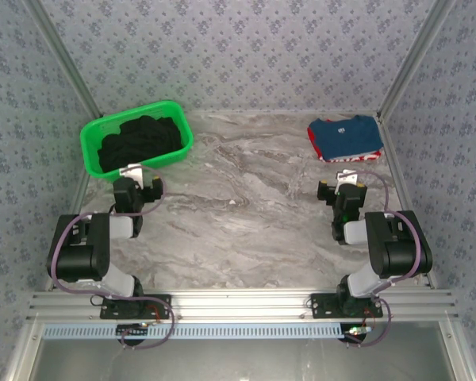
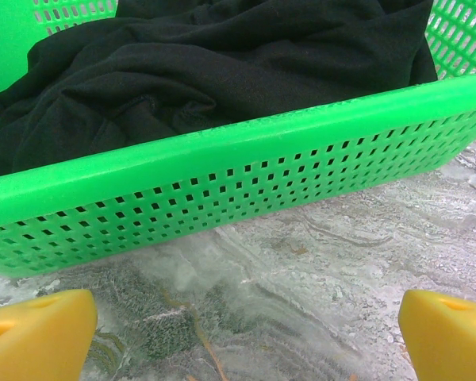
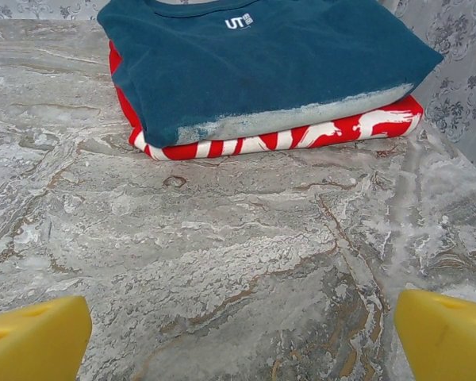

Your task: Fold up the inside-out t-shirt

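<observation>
T-shirt [image 1: 141, 141] bunched in green basket [image 2: 222, 151], far left; not yet out. Left end effector [image 2: 246, 325] faces the basket wall, wide apart, likely poised to reach in. Right end effector [image 3: 242, 333], also apart, idles near folded shirts [image 3: 262, 63].

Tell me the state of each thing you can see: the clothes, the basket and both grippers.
black t-shirt, crumpled inside the basket, unfolded.
green basket, upright, holding the t-shirt.
blue shirt, folded, on top of the red and white garment.
red and white garment, folded, under the blue shirt.
left gripper, open, empty, facing the basket.
right gripper, open, empty, facing the folded shirts.
</observation>
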You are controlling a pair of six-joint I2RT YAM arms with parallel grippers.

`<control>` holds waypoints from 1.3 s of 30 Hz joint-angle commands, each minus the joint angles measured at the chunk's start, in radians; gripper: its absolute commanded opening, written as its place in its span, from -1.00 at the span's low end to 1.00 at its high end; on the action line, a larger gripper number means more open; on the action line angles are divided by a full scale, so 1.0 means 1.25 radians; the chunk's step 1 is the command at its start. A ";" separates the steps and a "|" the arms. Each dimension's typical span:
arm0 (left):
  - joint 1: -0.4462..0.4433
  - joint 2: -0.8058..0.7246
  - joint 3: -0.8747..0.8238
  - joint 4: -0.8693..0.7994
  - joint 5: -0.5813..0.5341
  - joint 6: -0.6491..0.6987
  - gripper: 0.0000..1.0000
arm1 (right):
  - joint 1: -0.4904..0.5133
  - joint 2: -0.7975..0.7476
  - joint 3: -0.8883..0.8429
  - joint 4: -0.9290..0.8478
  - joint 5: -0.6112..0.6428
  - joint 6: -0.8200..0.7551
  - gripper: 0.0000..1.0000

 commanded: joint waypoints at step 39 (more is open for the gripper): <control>-0.039 0.561 1.152 -1.039 0.085 -0.164 0.23 | 0.397 -0.136 0.275 -0.448 -0.006 0.282 0.98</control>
